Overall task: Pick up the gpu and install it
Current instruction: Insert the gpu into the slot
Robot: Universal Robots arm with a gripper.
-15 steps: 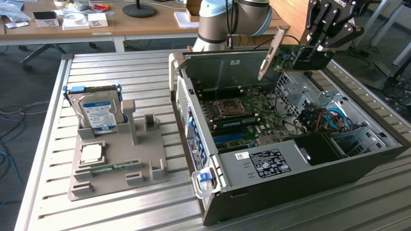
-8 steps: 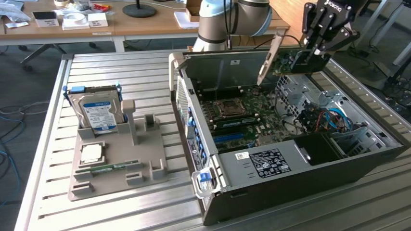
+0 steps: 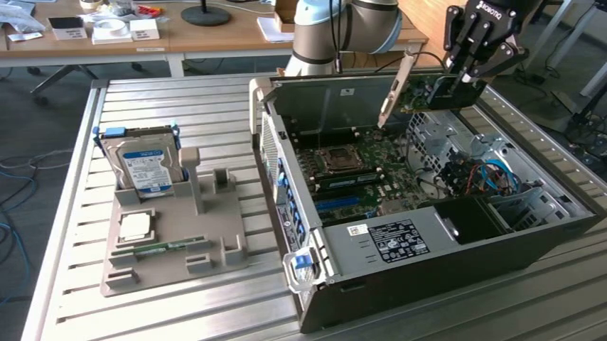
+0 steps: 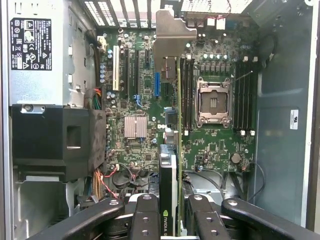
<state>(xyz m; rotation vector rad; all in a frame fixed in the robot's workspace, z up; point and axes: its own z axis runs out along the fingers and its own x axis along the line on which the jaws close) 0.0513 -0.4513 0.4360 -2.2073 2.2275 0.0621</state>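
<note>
Exterior view: my gripper is clamped on the gpu, which I hold on edge above the open computer case, its metal bracket at the end farthest from the fingers. Wrist view: the card hangs straight out from the gripper, over the motherboard.

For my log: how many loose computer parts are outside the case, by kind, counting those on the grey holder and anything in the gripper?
hard drive: 1
square silver chip: 1
green memory stick: 1
gpu, held in the gripper: 1
Total: 4
</note>
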